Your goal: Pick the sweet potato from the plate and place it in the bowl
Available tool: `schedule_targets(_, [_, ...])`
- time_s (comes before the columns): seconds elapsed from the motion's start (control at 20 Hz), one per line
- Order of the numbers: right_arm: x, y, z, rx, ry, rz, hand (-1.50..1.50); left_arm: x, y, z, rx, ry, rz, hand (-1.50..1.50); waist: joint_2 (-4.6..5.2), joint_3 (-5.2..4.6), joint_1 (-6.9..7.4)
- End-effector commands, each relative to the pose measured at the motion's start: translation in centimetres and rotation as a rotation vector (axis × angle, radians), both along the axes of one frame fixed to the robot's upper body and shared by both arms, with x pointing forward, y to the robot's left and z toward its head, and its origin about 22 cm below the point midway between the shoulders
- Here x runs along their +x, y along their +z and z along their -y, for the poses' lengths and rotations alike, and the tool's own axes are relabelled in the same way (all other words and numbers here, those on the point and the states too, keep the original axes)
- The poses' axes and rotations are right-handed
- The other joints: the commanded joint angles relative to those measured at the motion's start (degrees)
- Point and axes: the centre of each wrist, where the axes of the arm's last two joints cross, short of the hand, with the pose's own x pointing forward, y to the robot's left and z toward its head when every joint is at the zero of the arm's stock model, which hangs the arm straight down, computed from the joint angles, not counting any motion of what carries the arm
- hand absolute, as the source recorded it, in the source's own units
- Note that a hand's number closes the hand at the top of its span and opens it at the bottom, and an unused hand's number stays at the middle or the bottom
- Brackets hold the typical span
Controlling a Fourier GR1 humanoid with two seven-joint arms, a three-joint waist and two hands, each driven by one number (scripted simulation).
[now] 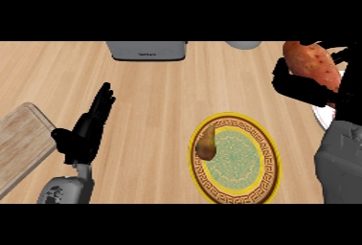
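Observation:
My right hand (297, 88) is at the upper right, raised off the plate, its fingers curled round the orange-red sweet potato (314, 64). The potato lies slantwise in the hand, with its top end free. The round plate (265, 165), yellow-rimmed with a green patterned middle, lies below and to the left of that hand. A brown oblong lump (207, 144) rests on the plate's left rim. A white curved rim (322, 117), perhaps the bowl, peeks out beside my right forearm, mostly hidden by it. My left hand (88, 129) rests open at the left, fingers straight.
A grey boxy appliance (147, 50) stands at the back middle. A pale grey round thing (244, 44) is cut off by the top edge. A wooden cutting board (21, 143) lies at the far left. My grey right forearm (343, 162) fills the lower right.

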Motion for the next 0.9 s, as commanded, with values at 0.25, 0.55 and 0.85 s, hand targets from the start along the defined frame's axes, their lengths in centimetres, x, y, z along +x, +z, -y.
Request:
schedule_targets(0.25, [4.0,2.0,6.5,-0.001,-0.116,-0.071,1.50,0.3,-1.2,0.3,-0.002,-0.011,0.007,0.00,0.16,0.04,-0.02])
schedule_targets(0.55, [5.7,1.5,11.7,-0.204,-0.284,-0.222,1.50,-0.6,0.2,1.2,0.007,-0.001,-0.003,0.00,0.21,0.04,0.32])
schedule_targets(0.85, [7.6,-2.2,16.3,-0.228,-0.354,-0.243,1.50,0.2,0.2,-0.8,-0.014,-0.015,0.007,0.00,0.26,0.05,0.48])
